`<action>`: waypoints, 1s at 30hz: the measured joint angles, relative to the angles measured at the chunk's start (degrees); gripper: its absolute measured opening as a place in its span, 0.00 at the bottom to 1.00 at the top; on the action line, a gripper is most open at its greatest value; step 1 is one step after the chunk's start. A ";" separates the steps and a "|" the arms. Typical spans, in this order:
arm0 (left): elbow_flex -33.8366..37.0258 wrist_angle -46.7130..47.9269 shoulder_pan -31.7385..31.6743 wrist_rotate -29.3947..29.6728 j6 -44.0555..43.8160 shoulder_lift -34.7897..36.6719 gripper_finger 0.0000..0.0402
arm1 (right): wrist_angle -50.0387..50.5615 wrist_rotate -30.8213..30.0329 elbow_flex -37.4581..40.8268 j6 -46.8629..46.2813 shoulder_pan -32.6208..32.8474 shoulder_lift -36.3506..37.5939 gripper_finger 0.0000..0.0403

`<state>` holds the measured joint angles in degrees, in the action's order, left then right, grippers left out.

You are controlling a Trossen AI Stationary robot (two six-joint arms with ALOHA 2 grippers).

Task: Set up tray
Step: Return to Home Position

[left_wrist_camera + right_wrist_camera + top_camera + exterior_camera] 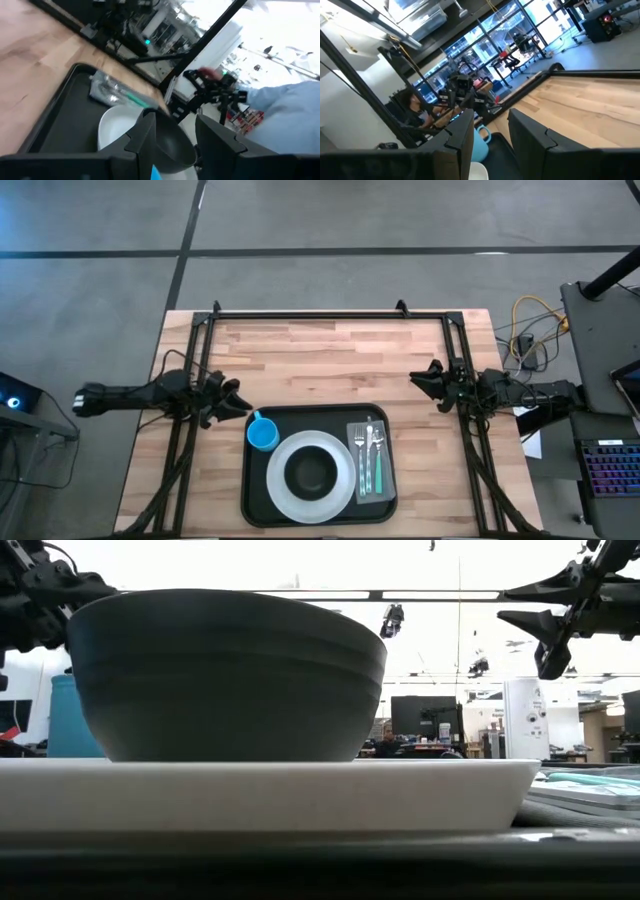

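Pale plank-wood desk [330, 360] below me, with the tray [300, 418] lying flat on it between my two arms.
The tray is matte black and rectangular, with rounded corners and a low rim. It carries a smooth white round plate [285, 492] under a dark bowl [312, 472], a blue cup [263, 434] and a clear plastic sleeve [353, 480] with cutlery. The left arm [130, 393] and right arm [520, 391] hang just off its far corners, both jaws partly open.
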<state>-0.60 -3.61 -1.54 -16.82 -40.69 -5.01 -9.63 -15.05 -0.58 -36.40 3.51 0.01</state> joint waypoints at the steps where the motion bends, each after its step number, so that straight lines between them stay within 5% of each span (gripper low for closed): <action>1: 0.00 0.02 0.00 0.02 0.00 -0.61 0.30 | 0.02 0.00 0.00 0.00 0.00 0.00 0.28; 30: 0.00 0.00 0.00 0.15 0.00 -16.32 0.30 | 0.00 -0.04 0.00 -0.02 -0.02 -1.29 0.28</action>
<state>-0.60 -3.62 -1.54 -16.67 -40.69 -21.33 -9.63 -15.09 -0.58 -36.42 3.49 -1.28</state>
